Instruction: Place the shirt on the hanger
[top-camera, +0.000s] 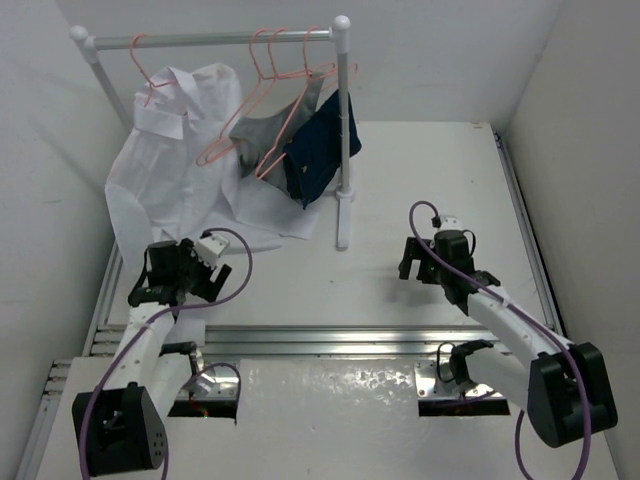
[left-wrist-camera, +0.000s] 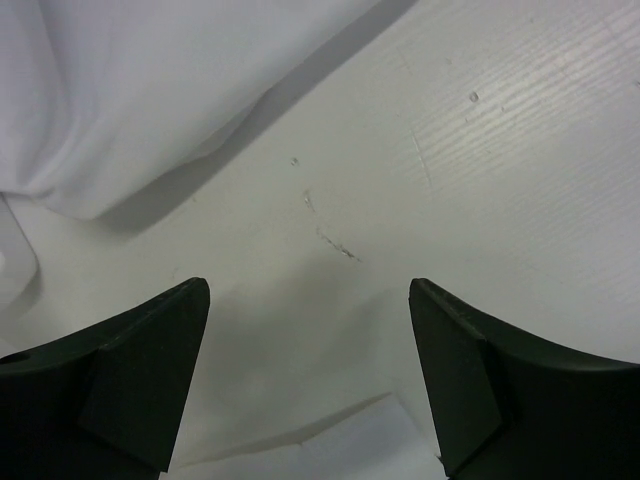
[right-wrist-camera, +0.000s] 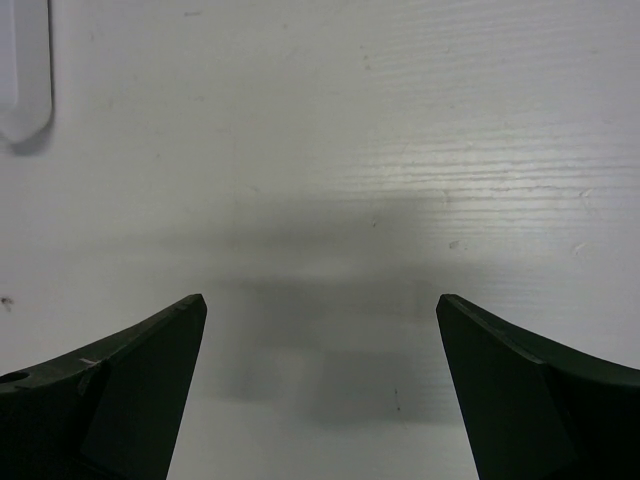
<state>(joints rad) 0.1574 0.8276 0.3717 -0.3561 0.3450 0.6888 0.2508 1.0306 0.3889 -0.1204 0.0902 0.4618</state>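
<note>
The shirt (top-camera: 165, 170) hangs at eleven o'clock under a hanger (top-camera: 140, 65), its hem pooled on the worktop (top-camera: 400, 180). Both the left gripper (left-wrist-camera: 310, 300) and the right gripper (right-wrist-camera: 320, 305) have their fingers spread and hold nothing. The left should probably pinch one hem layer and lift it slowly.

thin white cloth shirt (top-camera: 165, 160), matt table (top-camera: 400, 200)
</note>
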